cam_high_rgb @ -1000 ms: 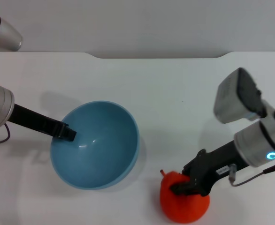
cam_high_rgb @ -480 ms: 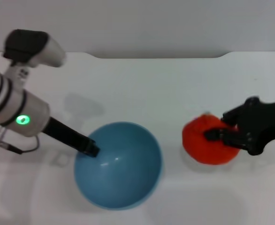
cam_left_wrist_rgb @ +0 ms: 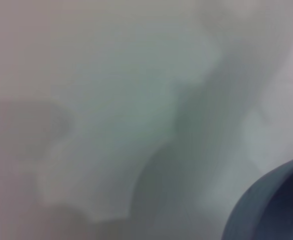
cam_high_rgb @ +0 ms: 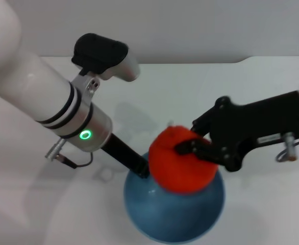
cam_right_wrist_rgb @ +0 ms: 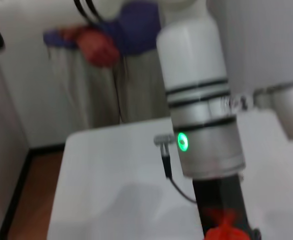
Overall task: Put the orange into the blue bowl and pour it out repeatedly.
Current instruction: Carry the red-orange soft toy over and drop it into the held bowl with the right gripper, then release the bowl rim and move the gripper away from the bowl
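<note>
Carrying the orange over the blue bowl, the right claw is clamping it just above the rim; the left claw is gripping the bowl's edge over the desk. We are judging release comes next. The right wrist view is showing only the left arm; the head view is showing both.

1. Bright, even overhead light across the white surface in the head view; soft grey shadows under both arms.
2. Left wrist view slightly soft, the bowl's edge clear.
3. Right wrist view motion-blurred.
4. Small glare on the blue bowl.
</note>
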Controlling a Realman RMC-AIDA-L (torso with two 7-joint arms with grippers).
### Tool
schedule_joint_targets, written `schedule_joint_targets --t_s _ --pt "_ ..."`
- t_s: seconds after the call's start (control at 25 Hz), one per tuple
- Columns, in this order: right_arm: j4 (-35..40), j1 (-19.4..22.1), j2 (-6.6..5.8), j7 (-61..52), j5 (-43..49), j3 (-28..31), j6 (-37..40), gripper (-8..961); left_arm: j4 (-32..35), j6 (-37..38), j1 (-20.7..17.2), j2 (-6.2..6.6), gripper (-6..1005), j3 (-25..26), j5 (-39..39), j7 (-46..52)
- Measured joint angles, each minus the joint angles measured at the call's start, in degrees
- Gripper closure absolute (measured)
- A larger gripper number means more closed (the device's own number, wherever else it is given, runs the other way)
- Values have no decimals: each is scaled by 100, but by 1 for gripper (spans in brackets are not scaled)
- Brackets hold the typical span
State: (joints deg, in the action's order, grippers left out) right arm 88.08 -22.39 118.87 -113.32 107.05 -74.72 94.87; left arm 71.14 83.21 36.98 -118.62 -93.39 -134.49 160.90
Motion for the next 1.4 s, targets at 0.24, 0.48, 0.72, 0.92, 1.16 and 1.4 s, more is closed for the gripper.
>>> schedule_joint_targets --t_s 0.24,0.48,0.72,0.92,1.16,1.4 --pt "-415 -104 -12 6 221 -502 -260 907 39 -85 44 5 995 -26 201 39" --pt "-273 -13 -5 -97 195 -341 -253 763 40 -89 41 12 991 -21 207 41" --pt "-192 67 1 -164 227 -83 -155 535 26 -90 37 23 988 -52 189 43" --pt "-137 134 5 -207 256 162 -29 376 10 -100 37 24 985 -64 176 25" --pt "-80 331 8 -177 278 1098 7 362 -11 -355 11 16 981 -479 168 -17" --pt "-280 554 -1 -7 292 2085 19 363 -242 -793 122 -8 978 -950 160 24"
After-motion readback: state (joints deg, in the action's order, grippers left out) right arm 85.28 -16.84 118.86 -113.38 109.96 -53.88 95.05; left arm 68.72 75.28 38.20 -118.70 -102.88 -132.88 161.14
